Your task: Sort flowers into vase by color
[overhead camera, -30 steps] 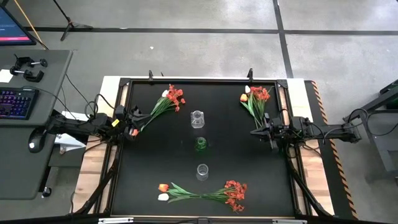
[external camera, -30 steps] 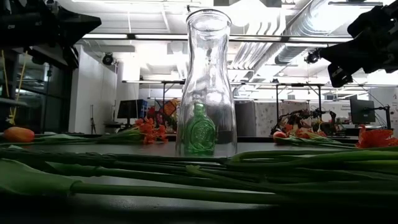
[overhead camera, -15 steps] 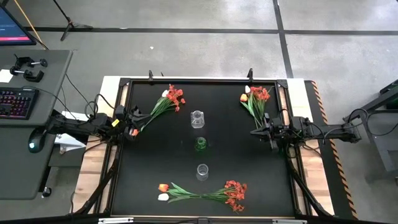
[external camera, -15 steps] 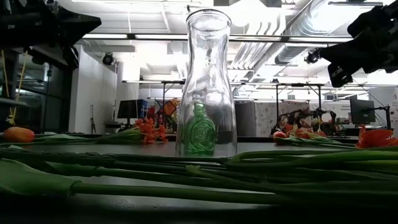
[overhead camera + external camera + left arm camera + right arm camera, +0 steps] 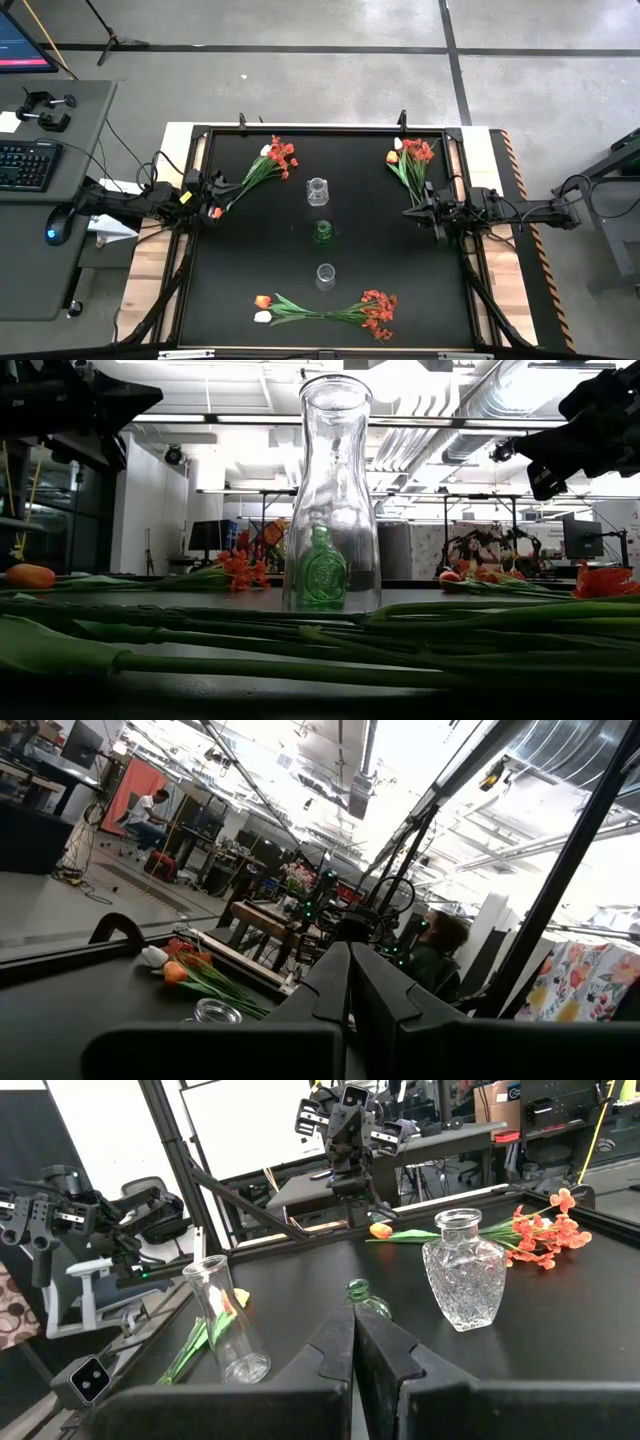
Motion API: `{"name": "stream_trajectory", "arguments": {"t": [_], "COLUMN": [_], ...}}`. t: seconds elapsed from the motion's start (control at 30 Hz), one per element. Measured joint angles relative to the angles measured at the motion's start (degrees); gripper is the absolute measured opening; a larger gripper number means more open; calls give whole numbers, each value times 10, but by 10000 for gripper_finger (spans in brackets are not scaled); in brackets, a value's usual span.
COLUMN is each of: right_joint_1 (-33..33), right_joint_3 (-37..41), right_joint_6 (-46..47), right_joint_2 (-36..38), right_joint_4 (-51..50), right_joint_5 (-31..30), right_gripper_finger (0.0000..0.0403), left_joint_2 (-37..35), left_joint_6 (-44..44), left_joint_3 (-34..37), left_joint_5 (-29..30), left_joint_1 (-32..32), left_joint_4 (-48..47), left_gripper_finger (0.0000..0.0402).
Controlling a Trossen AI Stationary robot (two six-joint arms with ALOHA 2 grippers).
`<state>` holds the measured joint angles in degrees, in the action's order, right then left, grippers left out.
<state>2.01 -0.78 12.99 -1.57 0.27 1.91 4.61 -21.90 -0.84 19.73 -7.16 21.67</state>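
Three mixed bunches of red sprays, orange tulips and white tulips lie flat on the black table: one far left [image 5: 266, 160], one far right [image 5: 411, 160], one along the near edge [image 5: 330, 308]. Three empty vases stand in a row down the middle: a cut-glass vase [image 5: 317, 190], a small green bottle [image 5: 323, 231] and a clear carafe [image 5: 325, 275]. My left gripper [image 5: 220, 196] hovers shut at the left edge, by the far-left bunch's stem ends. My right gripper [image 5: 410, 212] hovers shut at the right edge, near the far-right bunch's stems.
A raised black frame [image 5: 320, 130] rims the table. In the low view the near bunch's stems [image 5: 300, 640] lie across the foreground in front of the carafe [image 5: 335, 490]. Bare tabletop lies between the vase row and each arm. A desk with keyboard [image 5: 25, 165] stands to the left.
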Motion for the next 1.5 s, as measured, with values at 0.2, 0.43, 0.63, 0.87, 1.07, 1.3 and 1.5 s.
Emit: {"name": "stream_trajectory", "arguments": {"t": [0.2,0.43,0.63,0.87,1.07,1.3,1.5], "right_joint_1": [0,0,0,0,0,0,0], "right_joint_3": [0,0,0,0,0,0,0], "right_joint_6": [0,0,0,0,0,0,0], "right_joint_2": [0,0,0,0,0,0,0], "right_joint_4": [0,0,0,0,0,0,0], "right_joint_5": [0,0,0,0,0,0,0], "right_gripper_finger": [0,0,0,0,0,0,0], "left_joint_2": [0,0,0,0,0,0,0], "left_joint_6": [0,0,0,0,0,-15,-142], "left_joint_3": [0,0,0,0,0,0,0], "left_joint_5": [0,0,0,0,0,12,15], "left_joint_1": [0,0,0,0,0,0,0], "left_joint_4": [0,0,0,0,1,20,70], "left_gripper_finger": [0,0,0,0,0,0,0]}}
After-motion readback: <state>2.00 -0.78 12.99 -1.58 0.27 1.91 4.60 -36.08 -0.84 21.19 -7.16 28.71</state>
